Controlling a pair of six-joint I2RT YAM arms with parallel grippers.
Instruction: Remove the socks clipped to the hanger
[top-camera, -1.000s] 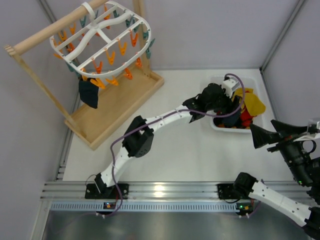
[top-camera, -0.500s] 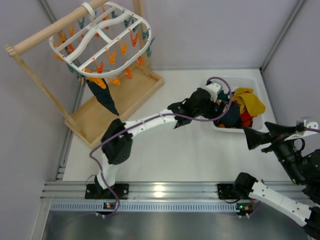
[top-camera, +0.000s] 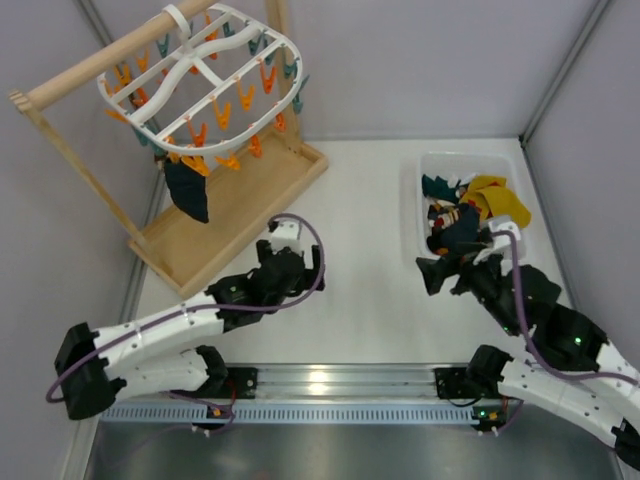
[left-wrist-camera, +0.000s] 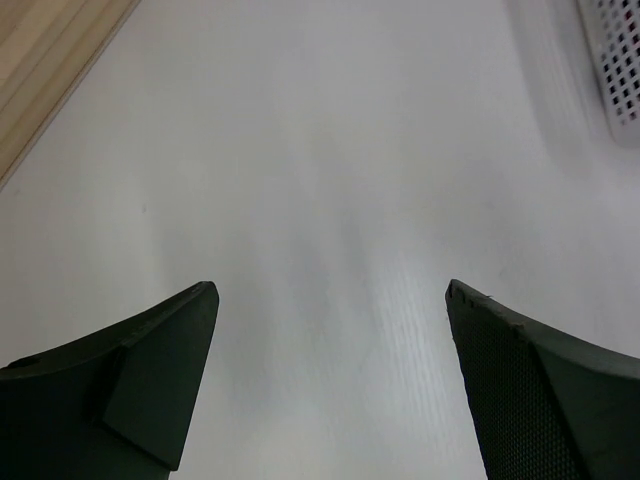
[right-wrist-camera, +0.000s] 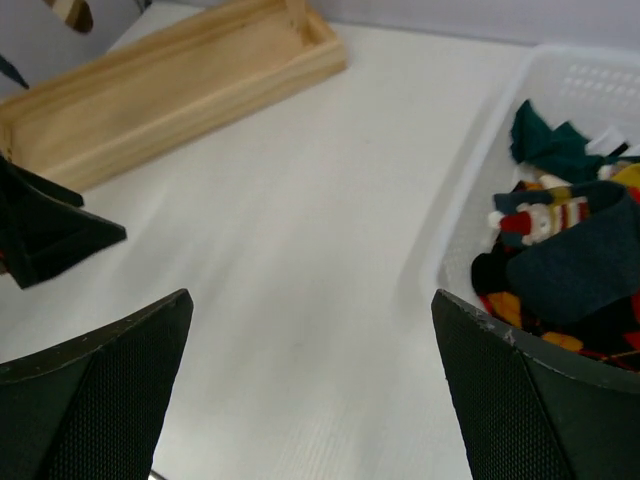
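Note:
The white oval hanger (top-camera: 200, 85) with orange and teal clips hangs from the wooden rod at the far left. One dark sock (top-camera: 187, 190) hangs clipped at its near edge. Several socks, yellow, red, dark teal and striped (top-camera: 470, 215), lie in the white basket (top-camera: 430, 165); they also show in the right wrist view (right-wrist-camera: 570, 260). My left gripper (top-camera: 293, 252) (left-wrist-camera: 330, 290) is open and empty, low over the bare table between stand and basket. My right gripper (top-camera: 450, 258) (right-wrist-camera: 310, 295) is open and empty, just near-left of the basket.
The wooden stand's base tray (top-camera: 235, 215) lies under the hanger, and shows in the wrist views (right-wrist-camera: 170, 90) (left-wrist-camera: 50, 50). The basket's rim (right-wrist-camera: 500, 130) is right of my right gripper. Grey walls close in the far, left and right sides.
My left arm has pulled back from the basket to the table's middle. My right arm has swung in from the right edge to the basket's near corner. The dark sock swung and settled.

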